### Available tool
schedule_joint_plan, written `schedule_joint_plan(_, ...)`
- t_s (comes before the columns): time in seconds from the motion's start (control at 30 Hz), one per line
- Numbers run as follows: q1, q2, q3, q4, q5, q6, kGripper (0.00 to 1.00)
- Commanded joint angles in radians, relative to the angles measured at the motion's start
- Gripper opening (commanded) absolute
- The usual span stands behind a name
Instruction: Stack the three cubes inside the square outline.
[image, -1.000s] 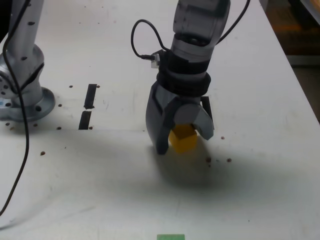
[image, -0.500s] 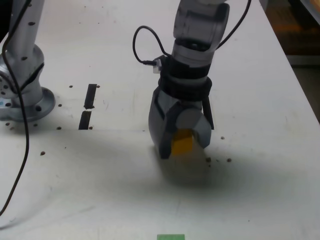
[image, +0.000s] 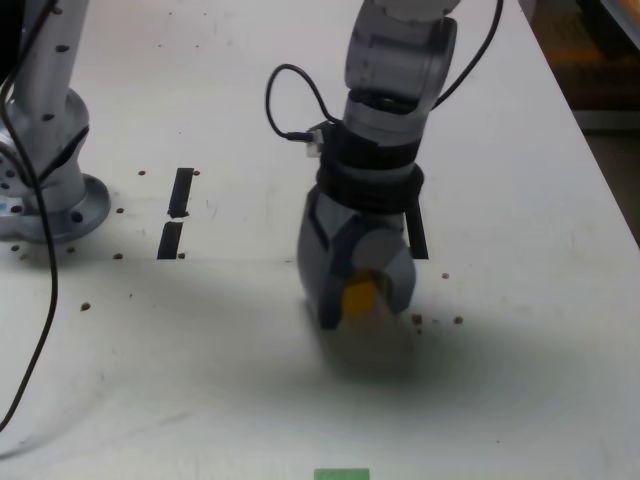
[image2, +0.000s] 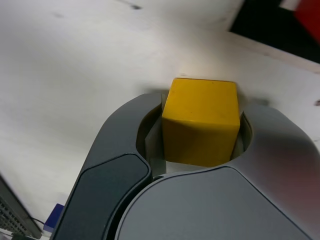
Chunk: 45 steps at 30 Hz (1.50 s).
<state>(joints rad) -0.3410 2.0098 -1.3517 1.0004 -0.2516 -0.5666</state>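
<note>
A: How far along is the stacking job?

B: Not far, by the look of it; the big white table (image: 520, 400) shows no stack at all; the gripper (image: 362, 300) has its jaws pressed onto the sides of the yellow cube (image: 360, 294), and in the wrist view the yellow cube (image2: 201, 121) sits snug between the two grey jaws; it is low, at or just over the table top; so the picking-up part seems done for one cube, and the carrying and stacking are left.

A: Where is the square outline from there?

B: Just behind the yellow cube in the exterior view; only a dark strip of the square outline (image: 416, 232) peeks out beside the arm, the rest is hidden behind the gripper; in the wrist view the black tape (image2: 270, 30) shows just past the yellow cube, with a bit of the red cube (image2: 309, 15) on it, cut off by the edge of the picture; whether the red cube is truly inside the square cannot be told.

A: And the green one?

B: Well in front of the yellow cube, at the near edge of the exterior view; only a thin slice of the green cube (image: 342, 474) shows.

A: Anything else small?

B: Two short black tape strips (image: 176, 212) lie well off toward the exterior view's left of the yellow cube; they are not the target.
</note>
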Motion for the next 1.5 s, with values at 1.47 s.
schedule_joint_plan(1.47, 0.107, -0.12, -0.185, 0.26, 0.127, 0.311, 0.43)
